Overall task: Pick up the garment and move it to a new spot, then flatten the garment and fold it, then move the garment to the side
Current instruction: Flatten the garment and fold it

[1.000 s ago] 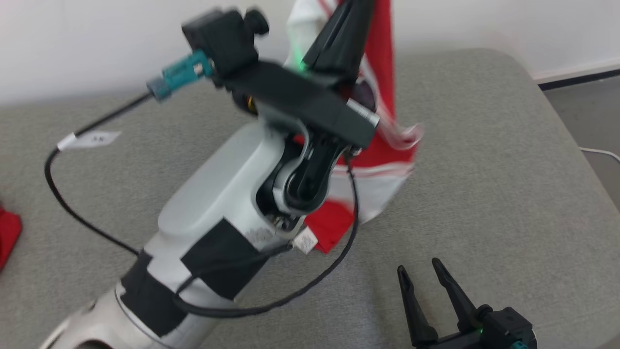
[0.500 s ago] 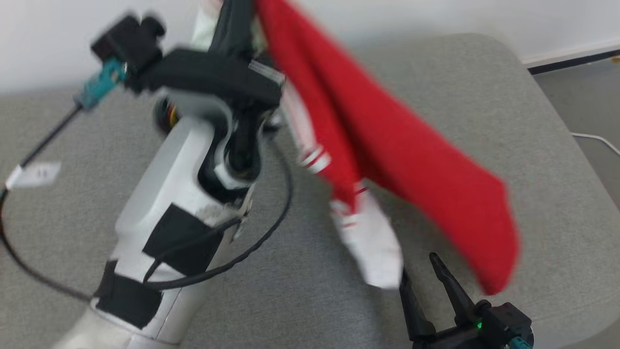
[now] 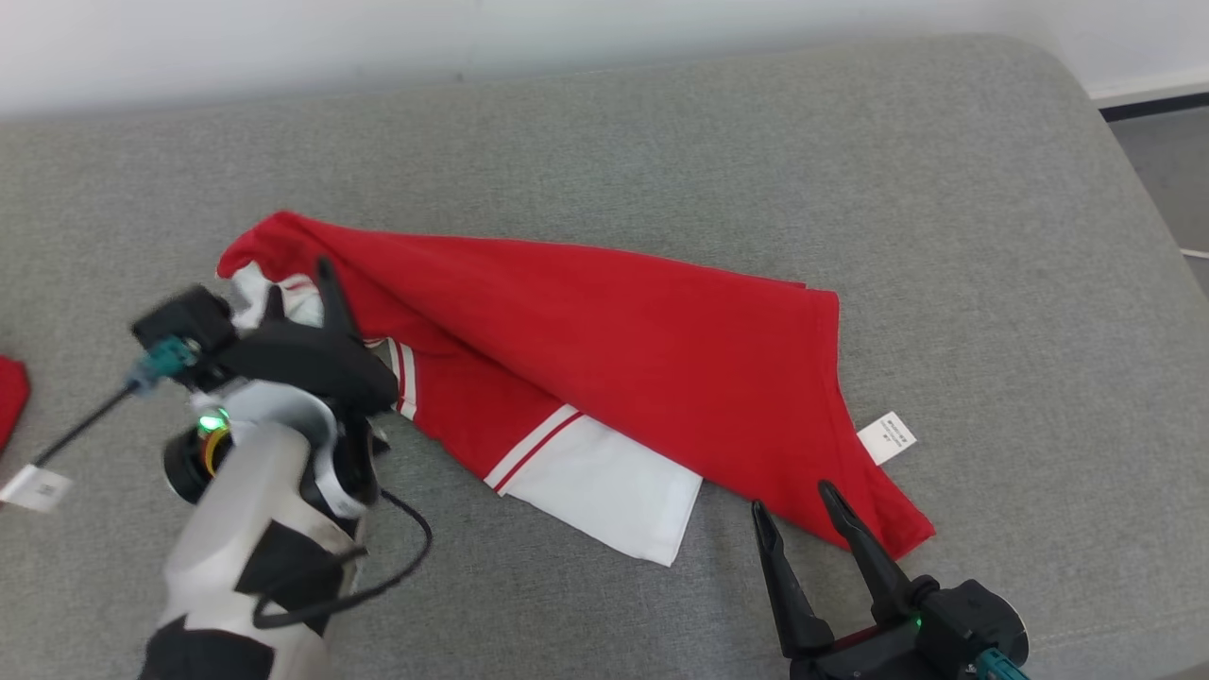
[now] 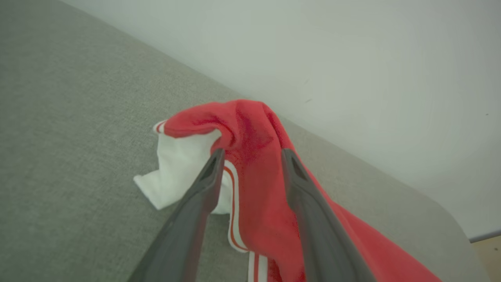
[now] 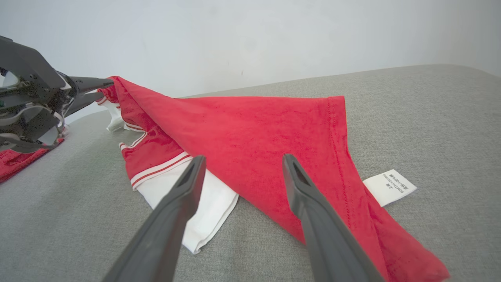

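The garment (image 3: 614, 359) lies on the grey cushion (image 3: 992, 236), a red shirt with white, red-striped parts, spread in a long wedge across the middle of the head view. Its bunched narrow end points to 10 o'clock; its wide hem runs down towards 4 o'clock. A white panel (image 3: 604, 491) sticks out from under the red cloth at 6 o'clock, flat on the cushion. A small white label (image 3: 886, 437) lies at the hem's edge, at 3 o'clock of the garment.

The left hand (image 3: 299, 276) sits at the bunched end, at 9 o'clock of the garment, its fingers parted. In its wrist view the raised red fold stands between the two tips, which do not pinch it; whether a tip brushes the cloth I cannot tell.

The right hand (image 3: 791, 496) is low at 5 o'clock of the garment, fingers spread wide and empty, pointing towards 12 o'clock. Its tips are just beside the hem's corner, and the wrist view shows them above the cloth, not touching.

A scrap of other red cloth (image 3: 9, 406) shows at the cushion's 9 o'clock edge, well apart from the garment. A pale wall (image 3: 378, 38) runs behind the cushion at 12 o'clock.
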